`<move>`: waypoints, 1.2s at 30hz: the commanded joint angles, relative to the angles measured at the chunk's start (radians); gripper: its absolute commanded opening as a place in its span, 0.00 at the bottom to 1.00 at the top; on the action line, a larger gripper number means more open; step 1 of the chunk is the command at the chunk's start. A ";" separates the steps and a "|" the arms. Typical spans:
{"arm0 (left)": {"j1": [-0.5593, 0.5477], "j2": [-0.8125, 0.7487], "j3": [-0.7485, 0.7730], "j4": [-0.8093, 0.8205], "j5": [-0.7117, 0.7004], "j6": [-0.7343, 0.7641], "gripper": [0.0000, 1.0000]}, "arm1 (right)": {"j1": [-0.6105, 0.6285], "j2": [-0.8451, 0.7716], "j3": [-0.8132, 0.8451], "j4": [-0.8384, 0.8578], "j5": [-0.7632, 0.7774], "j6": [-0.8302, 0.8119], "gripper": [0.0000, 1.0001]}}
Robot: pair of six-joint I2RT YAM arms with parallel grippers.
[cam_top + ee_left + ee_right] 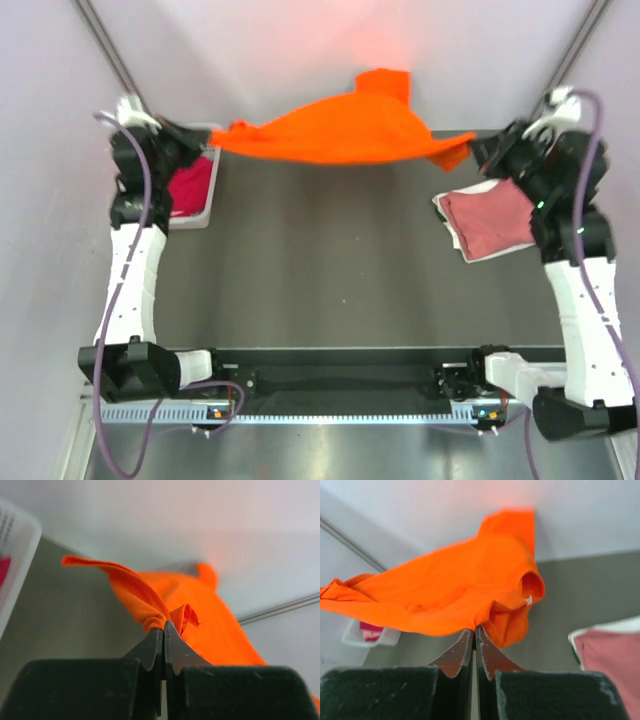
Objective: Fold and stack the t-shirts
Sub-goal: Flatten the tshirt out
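The bright orange t-shirt [345, 130] hangs stretched in the air across the far side of the table, between both grippers. My left gripper [205, 140] is shut on its left end, seen in the left wrist view [163, 625] with the cloth [200, 610] bunched at the tips. My right gripper [478, 150] is shut on its right end, seen in the right wrist view [474, 628] with the shirt [445, 590] spread beyond it. A folded dusty rose t-shirt [490, 222] lies on a white one at the right. A crimson shirt [190, 185] lies in the basket.
The white lattice basket [200, 218] stands at the far left of the dark table [330, 270]. The folded stack also shows at the right edge of the right wrist view [615, 655]. White walls close in the back and sides.
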 commanded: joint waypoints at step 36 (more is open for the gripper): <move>-0.053 -0.182 -0.904 0.205 -0.023 0.080 0.67 | 0.076 0.189 -0.747 0.296 0.191 -0.031 0.49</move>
